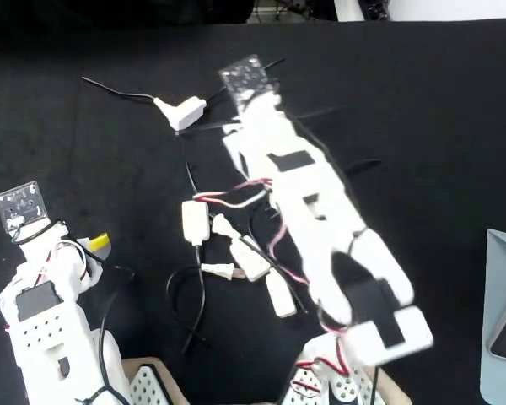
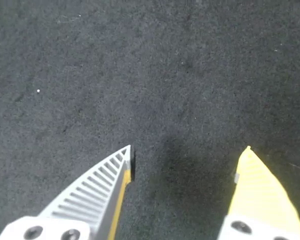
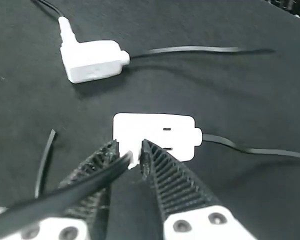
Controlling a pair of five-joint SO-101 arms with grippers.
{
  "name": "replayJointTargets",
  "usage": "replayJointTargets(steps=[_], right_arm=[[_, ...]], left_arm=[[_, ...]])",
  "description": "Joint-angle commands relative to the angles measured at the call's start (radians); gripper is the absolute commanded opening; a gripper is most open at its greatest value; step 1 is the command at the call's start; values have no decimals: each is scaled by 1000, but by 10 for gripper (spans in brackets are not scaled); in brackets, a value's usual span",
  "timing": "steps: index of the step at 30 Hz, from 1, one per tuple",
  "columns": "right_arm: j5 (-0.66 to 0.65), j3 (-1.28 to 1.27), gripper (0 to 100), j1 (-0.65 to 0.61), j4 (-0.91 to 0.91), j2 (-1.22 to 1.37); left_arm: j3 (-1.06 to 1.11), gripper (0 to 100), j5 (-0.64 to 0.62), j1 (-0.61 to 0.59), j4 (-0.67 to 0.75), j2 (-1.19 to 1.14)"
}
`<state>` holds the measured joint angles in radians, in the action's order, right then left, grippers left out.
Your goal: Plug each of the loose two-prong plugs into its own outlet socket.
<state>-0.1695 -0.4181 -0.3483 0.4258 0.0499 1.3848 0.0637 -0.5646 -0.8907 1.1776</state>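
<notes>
My right gripper point(image 3: 136, 152) is shut on a small white two-prong plug point(image 3: 134, 159) whose black cable trails back across one finger. The plug is held in the air above a flat white outlet socket point(image 3: 162, 134) with slots on its top face. Beyond it lies a white angled plug point(image 3: 92, 60) on a black cable, also seen at the back of the mat point(image 1: 182, 111). Several more white plugs and sockets point(image 1: 236, 253) lie mid-table beside the right arm point(image 1: 312, 211). My left gripper point(image 2: 189, 150) hangs open over bare black mat at the front left point(image 1: 97, 246).
Loose black cables point(image 1: 190, 304) loop around the central pieces. A grey-blue tray point(image 1: 499, 337) stands at the right edge. Tan pieces sit at the front by the arm bases. The mat's far right is bare.
</notes>
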Motion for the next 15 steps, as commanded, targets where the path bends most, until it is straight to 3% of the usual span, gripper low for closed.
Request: replayJointTargets(steps=[1, 7, 15], right_arm=[[11, 162, 16, -44, -21, 97], [68, 312, 170, -55, 35, 228], [176, 381, 174, -55, 413, 56]], left_arm=[[-8, 325, 2, 7, 21, 12], [-8, 325, 2, 8, 21, 12], [-8, 325, 2, 8, 21, 12]])
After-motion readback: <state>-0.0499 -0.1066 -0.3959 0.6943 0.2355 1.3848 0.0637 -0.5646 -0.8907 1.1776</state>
